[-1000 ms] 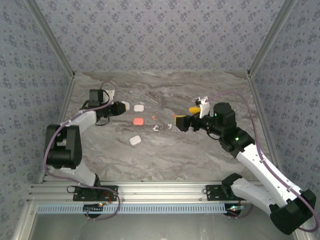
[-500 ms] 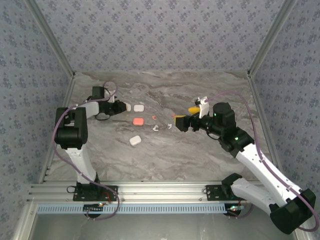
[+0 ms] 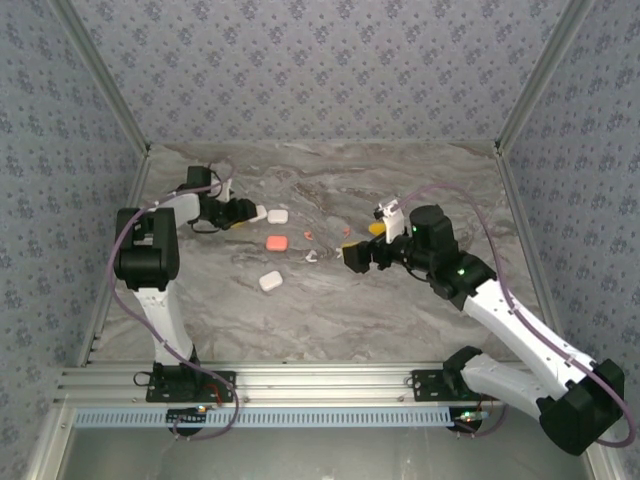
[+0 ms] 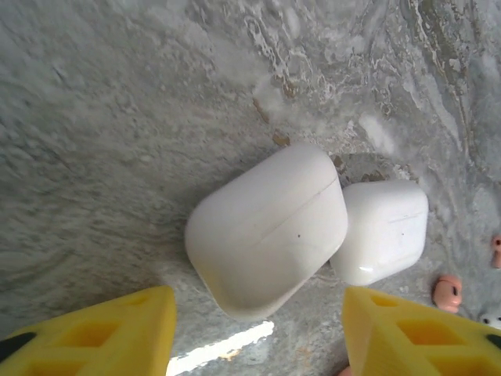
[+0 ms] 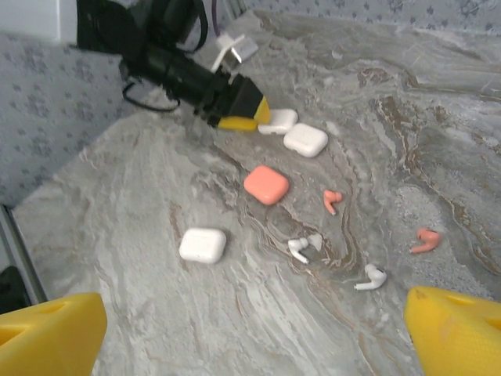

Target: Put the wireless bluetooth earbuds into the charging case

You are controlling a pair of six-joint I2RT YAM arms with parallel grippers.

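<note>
Nearest on the marble table [image 3: 400,310], toward the left, a lone white case [image 3: 270,281] lies with its lid down. A little farther and right of centre, the right gripper [image 3: 352,258] hangs well above the table. Its yellow fingers [image 5: 47,333] are spread wide with nothing between them.

Just left of that gripper lie the white earbuds, all loose on the table. A pair of white earbuds [image 5: 304,246] lie close together, and a single white earbud [image 5: 369,276] lies nearer the gripper.

Farther and to the left sits the pink case [image 3: 277,243], also closed. One red earbud [image 5: 332,200] lies just right of it. The second red earbud [image 5: 425,240] lies farther right, apart from the first.

At the far left, two more closed cases sit side by side and seem to touch at a corner. These are the left white case [image 4: 268,229] and the right white case [image 4: 381,231]. The left gripper [image 3: 243,212] reaches in from their left with its fingers [image 4: 102,329] apart. The left white case rests on the table just ahead of the gap between them and is not clamped. No earbud is in any case.
</note>
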